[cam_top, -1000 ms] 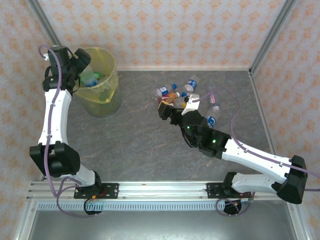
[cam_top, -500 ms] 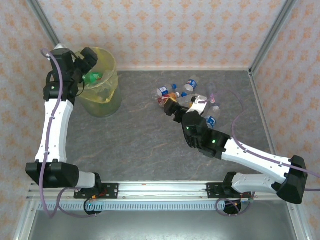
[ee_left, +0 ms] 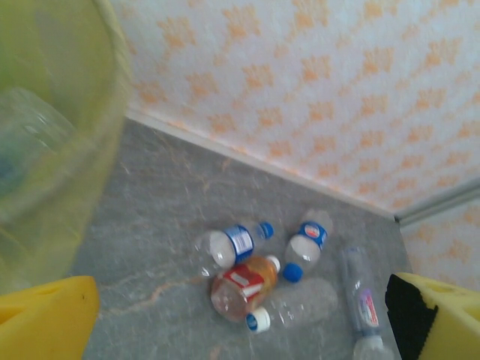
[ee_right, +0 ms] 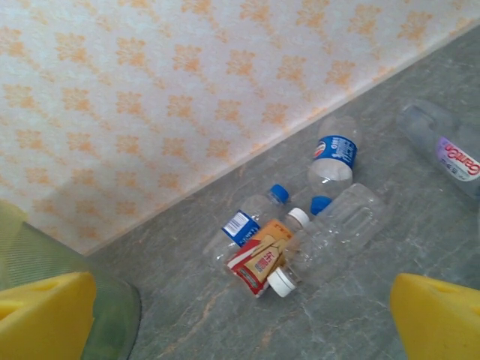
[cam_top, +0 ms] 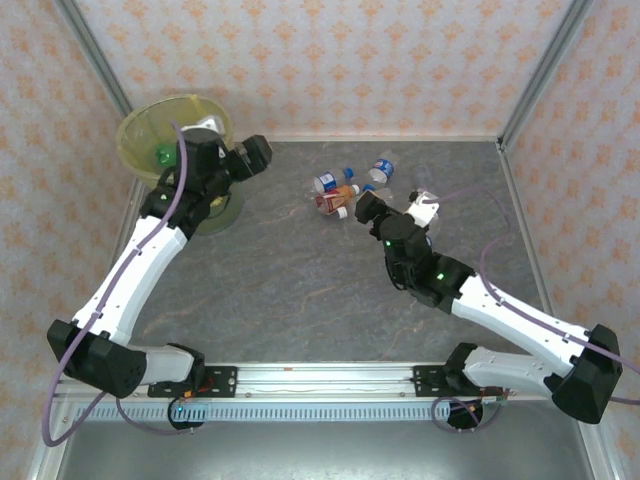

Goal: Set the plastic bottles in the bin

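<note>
Several plastic bottles lie in a loose heap on the grey table: a red-orange labelled one (cam_top: pixel 335 203) (ee_left: pixel 244 283) (ee_right: pixel 262 255), clear ones with blue labels (ee_left: pixel 229 246) (ee_right: pixel 334 161), a clear white-capped one (ee_right: pixel 330 232) and a long one (ee_left: pixel 360 300). The yellow-lined bin (cam_top: pixel 140 125) stands at the back left with a green bottle (cam_top: pixel 163 155) inside. My left gripper (cam_top: pixel 255 155) (ee_left: pixel 240 300) hangs open and empty just right of the bin. My right gripper (cam_top: pixel 365 207) (ee_right: pixel 240 315) is open and empty beside the heap's near right side.
Patterned walls close the back and both sides, with metal posts in the corners. The bin's yellow wall (ee_left: pixel 52 150) sits close on the left of the left wrist view. Bare grey table (cam_top: pixel 280 280) stretches between the two arms.
The left gripper has swung out from over the bin to its right side, leaving a green bottle inside. The right gripper has shifted right and back along the heap.
</note>
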You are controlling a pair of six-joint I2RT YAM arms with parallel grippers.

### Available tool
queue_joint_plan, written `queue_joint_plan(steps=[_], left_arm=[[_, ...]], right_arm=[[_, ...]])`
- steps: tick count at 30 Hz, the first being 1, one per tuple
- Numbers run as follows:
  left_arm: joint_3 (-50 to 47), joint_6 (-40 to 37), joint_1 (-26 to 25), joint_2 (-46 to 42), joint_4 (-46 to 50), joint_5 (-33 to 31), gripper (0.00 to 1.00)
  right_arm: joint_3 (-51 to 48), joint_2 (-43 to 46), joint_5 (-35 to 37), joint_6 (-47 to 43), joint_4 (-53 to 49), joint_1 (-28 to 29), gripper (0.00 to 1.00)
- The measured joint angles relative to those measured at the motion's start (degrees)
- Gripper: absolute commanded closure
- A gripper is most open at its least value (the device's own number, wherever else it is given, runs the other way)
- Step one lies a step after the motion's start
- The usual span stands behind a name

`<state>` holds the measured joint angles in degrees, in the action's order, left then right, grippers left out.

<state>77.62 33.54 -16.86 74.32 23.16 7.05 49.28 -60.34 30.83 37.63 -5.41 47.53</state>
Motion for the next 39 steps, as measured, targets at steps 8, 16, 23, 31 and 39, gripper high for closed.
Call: queue_joint_plan(steps=[8, 16, 23, 31, 39], left_arm=[[-7.0, 2.1, -9.2, -0.9, -4.9, -0.1, 0.01], [-8.1, 3.8, -11.3, -0.9, -6.8, -0.7, 0.01], [-9.0, 4.2, -11.3, -0.9, -7.3, -0.9, 0.01], [-9.5, 4.2, -11.3, -0.9, -7.3, -1.4, 0.01], [-9.5, 4.2, -11.3, -0.9, -7.3, -1.6, 0.01]], right_arm=[[-7.5, 3.7, -8.9, 2.5, -2.8, -11.3, 0.00], [-13.1, 1.6, -21.2, 2.0, -4.5, -23.7, 0.09], [-15.5, -3.6, -28.4, 2.6, -4.4, -27.7, 0.20], [-18.2, -8.3, -30.5, 4.9, -2.9, -27.7, 0.24], [-19.3, -11.4, -30.9, 5.2, -0.2, -27.8, 0.35]])
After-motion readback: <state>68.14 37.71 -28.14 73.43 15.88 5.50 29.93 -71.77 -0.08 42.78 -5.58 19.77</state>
